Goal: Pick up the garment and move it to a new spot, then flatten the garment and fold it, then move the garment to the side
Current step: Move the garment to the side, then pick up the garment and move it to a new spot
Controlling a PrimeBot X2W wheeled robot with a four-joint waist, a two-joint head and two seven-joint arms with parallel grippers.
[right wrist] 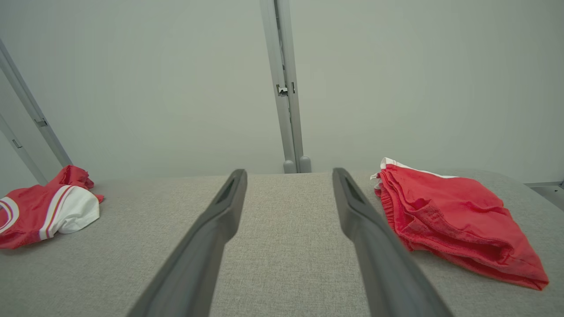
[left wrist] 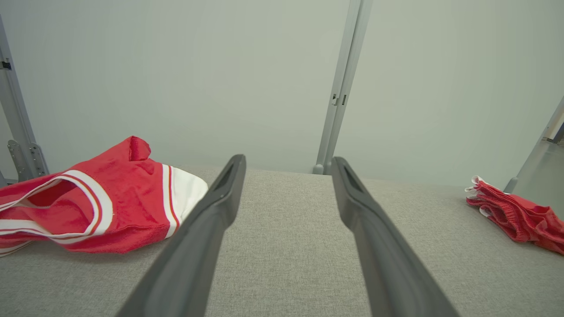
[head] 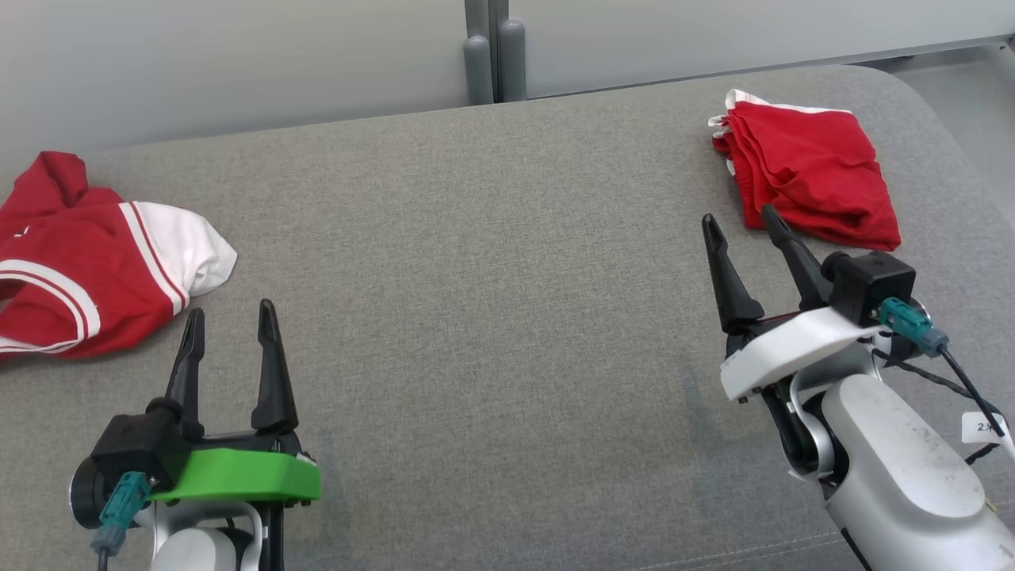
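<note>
The red-and-white jersey (head: 87,270) lies crumpled at nine o'clock on the grey worktop (head: 492,277), and it looks like the garment to handle. It should be light, limp and not slippery, so it will sag and bunch when lifted. The white-banded hem or the shoulder edges seem the best places to pinch. Folded red shorts (head: 809,174) sit at two o'clock. The left pincer (head: 231,311) hovers at seven o'clock, just beside the jersey, fingers spread apart and pointing toward twelve, holding nothing. The right pincer (head: 737,216) at four o'clock is likewise spread and empty, tilted toward eleven, its tips near the shorts.
</note>
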